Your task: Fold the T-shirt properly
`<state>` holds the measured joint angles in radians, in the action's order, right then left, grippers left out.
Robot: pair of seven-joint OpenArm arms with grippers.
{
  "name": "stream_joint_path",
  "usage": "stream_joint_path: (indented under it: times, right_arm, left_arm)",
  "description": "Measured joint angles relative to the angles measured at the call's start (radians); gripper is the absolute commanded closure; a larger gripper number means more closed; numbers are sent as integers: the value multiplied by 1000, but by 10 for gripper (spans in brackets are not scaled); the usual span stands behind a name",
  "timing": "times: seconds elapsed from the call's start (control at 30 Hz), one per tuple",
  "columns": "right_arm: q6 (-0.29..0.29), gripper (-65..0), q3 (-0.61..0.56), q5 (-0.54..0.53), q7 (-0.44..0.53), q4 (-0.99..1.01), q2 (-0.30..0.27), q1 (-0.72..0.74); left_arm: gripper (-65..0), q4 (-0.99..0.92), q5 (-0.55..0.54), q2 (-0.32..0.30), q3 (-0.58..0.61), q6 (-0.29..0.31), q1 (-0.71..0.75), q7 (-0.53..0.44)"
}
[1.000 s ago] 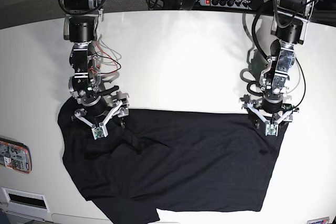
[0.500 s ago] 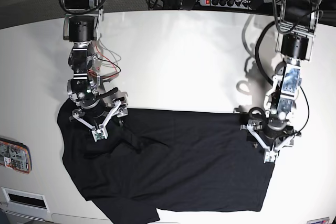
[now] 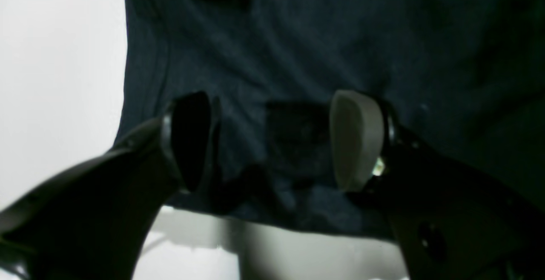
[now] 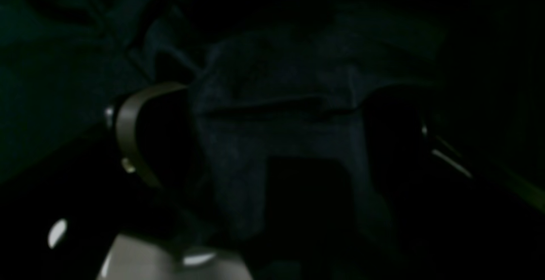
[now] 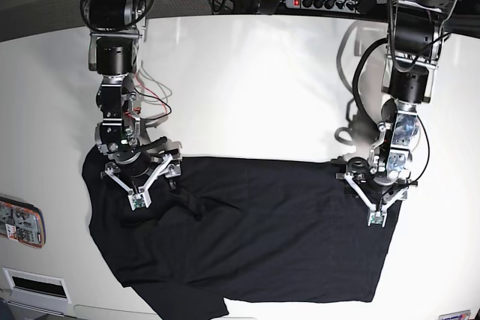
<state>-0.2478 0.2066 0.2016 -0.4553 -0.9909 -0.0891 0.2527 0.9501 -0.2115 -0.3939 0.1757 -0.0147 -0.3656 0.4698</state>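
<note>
While the plain black short-sleeved T-shirt of soft thin fabric (image 5: 247, 234) lies spread across the near half of the white tabletop (image 5: 255, 80), both arms hover over its far edge. Shirt is only roughly flat: wrinkled and bunched on the base view's left, one sleeve hanging toward the near table edge, right side smoother.

Left gripper (image 5: 376, 201) sits over the shirt's far corner on the base view's right. Its wrist view shows the fingers part open, black cloth between and beneath them, nothing pinched, with the shirt's edges and bare table just beside.

Right gripper (image 5: 142, 183) is over the bunched shoulder area on the base view's left. Its wrist view is very dark, but the two fingers stand wide apart over a raised fold, not clamped on it.

Step in hand, as I judge it: positioning for a two-point grasp along the far edge, no fold made yet. Next move calls for lowering both, closing on a single layer near the corners, then lifting together so the cloth stays taut. The left-side bunching probably needs smoothing first.
</note>
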Motion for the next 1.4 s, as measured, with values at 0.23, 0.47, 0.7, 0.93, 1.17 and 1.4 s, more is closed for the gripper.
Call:
stream_joint_path:
  times: [0.23, 0.47, 0.7, 0.93, 1.17, 1.4]
  right_arm:
    - [1, -616, 0, 1, -6, 0, 2, 0]
    - [40, -616, -49, 108, 100, -19, 1, -49]
    - [31, -616, -58, 158, -11, -167, 6, -108]
    - [31, -616, -55, 143, 32, -191, -2, -153]
    - [30, -617, -52, -72, 18, -147, -15, -151]
    - [-111, -617, -44, -261, 121, -39, -71, -137]
  left_arm:
    - [-419, 18, -89, -48, -6, 8, 90, -105]
    - [-419, 25, -228, -82, -6, 15, 123, -117]
    - [-419, 60, -227, -83, -14, 11, 186, -179]
    - [-419, 124, -235, -106, -15, 13, 242, -174]
    - [-419, 125, -234, -105, -15, 11, 244, -176]
    - [-419, 125, -235, -106, -15, 11, 246, -176]
